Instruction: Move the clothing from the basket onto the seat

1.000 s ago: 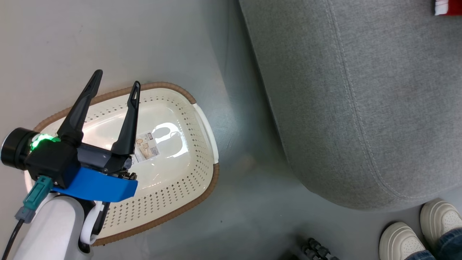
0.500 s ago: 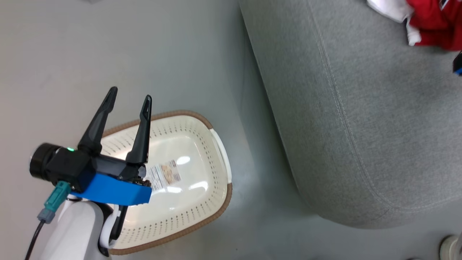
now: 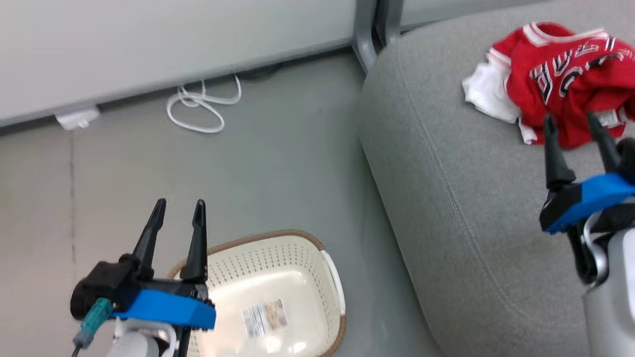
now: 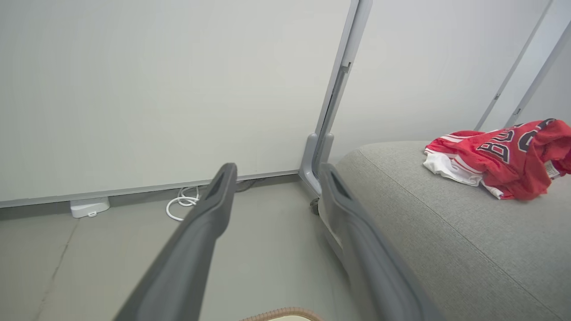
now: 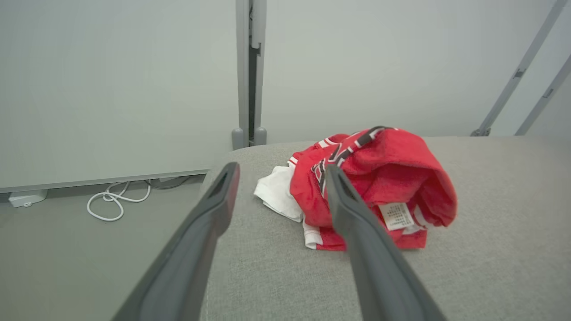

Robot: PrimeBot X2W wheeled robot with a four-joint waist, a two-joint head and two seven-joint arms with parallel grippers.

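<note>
Judging by how things lie, the carrying step is at its end. The clothing (image 3: 560,79) sits in a crumpled red-and-white heap at the upper right of the head view, resting on the seat (image 3: 471,223) well back from its rounded front edge. Black-and-white lettering shows on the top garment, and a white care tag (image 5: 395,216) hangs out on the near side.

The right pincer (image 3: 569,119) stands at the right edge of the frame with its fingers spread wide and nothing between them. The tips point at the near edge of the heap — whether they touch the cloth I cannot tell.

The left pincer (image 3: 179,203) is at the lower left, equally wide open and empty. It is poised over the far-left rim of the basket (image 3: 278,258) and points toward the wall.

The basket stands on the floor at the bottom centre, just beside the seat's front. The part of its bottom that shows is bare except for a printed label (image 3: 264,317). Its left side is hidden behind the left pincer, and the frame cuts off its lower end.

The next move probably calls for two things:
- Draw the right pincer straight back from the heap so that no finger snags a fold and drags cloth toward the edge.
- Look into the hidden part of the basket — only then can the job be counted as finished.
</note>
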